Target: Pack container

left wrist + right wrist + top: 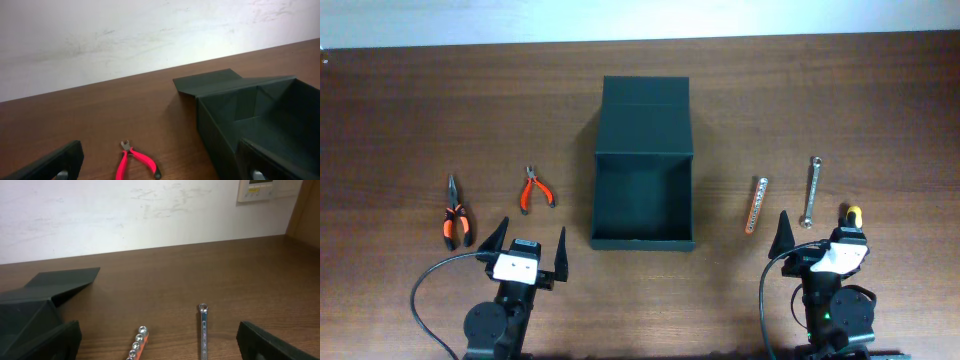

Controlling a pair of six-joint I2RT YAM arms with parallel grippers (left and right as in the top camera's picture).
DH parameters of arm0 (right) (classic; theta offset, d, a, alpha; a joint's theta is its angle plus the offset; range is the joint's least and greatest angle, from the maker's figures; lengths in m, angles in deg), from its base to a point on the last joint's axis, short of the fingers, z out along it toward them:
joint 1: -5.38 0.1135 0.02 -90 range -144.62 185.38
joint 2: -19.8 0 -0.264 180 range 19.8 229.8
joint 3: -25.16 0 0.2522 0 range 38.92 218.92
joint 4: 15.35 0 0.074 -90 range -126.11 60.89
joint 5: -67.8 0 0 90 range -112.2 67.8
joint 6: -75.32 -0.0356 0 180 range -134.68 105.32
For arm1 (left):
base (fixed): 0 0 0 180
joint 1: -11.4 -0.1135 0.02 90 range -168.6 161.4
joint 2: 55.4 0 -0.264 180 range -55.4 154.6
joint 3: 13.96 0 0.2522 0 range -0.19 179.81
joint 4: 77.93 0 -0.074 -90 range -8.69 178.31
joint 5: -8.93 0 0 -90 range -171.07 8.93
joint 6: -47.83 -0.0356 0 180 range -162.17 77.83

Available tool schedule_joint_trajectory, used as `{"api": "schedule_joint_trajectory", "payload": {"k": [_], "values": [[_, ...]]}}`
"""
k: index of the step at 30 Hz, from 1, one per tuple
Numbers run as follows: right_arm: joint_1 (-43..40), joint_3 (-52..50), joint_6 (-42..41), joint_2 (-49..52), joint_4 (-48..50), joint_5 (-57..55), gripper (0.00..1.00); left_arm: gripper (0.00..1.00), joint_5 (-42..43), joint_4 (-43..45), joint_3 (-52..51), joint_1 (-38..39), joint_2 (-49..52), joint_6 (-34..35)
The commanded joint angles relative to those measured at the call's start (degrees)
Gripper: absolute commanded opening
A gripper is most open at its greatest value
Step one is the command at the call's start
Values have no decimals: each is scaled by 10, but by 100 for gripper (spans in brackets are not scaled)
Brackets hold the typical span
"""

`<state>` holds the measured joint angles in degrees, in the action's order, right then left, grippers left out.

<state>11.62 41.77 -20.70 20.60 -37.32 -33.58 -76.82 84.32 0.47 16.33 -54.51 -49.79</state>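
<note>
Container [642,200] sits mid-table: dark green, matte, rectangular box, far bigger than any tool here, its hinged flap lid in the same green lying folded back flat on the far side, inside bare and dark, walls upright. I can't spot any brand, label or print on the container in any view. The only lettered thing is a pale wall panel [260,189] with a greenish display, up far to the right of the container, and it's too small for me to read. Left gripper [532,230] hangs near the container's front left corner, fingers spread wide with nothing between them. Right gripper [817,225] is well off the container's front right, also spread wide and holding nothing. Left of the container: small red-handled cutters [534,190], then orange-handled pliers [456,215] further out. Right of the container: orange socket rail [756,204], then a silver wrench [811,190], then a yellow-tipped tool [853,213] half hidden by the right gripper
</note>
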Motion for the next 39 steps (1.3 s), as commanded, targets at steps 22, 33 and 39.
{"api": "schedule_joint_trajectory", "payload": {"k": [22, 33, 39], "values": [[-3, 76, -80, 21, -90, 168, 99, 99, 54, -70, 70, 3, 19, 98], [-3, 422, -78, 346, -347, 202, 99, 99, 61, -313, 360, 3, 281, 95], [-3, 656, -78, 596, -558, 202, 99, 99, 61, -467, 524, 3, 474, 54]]}}
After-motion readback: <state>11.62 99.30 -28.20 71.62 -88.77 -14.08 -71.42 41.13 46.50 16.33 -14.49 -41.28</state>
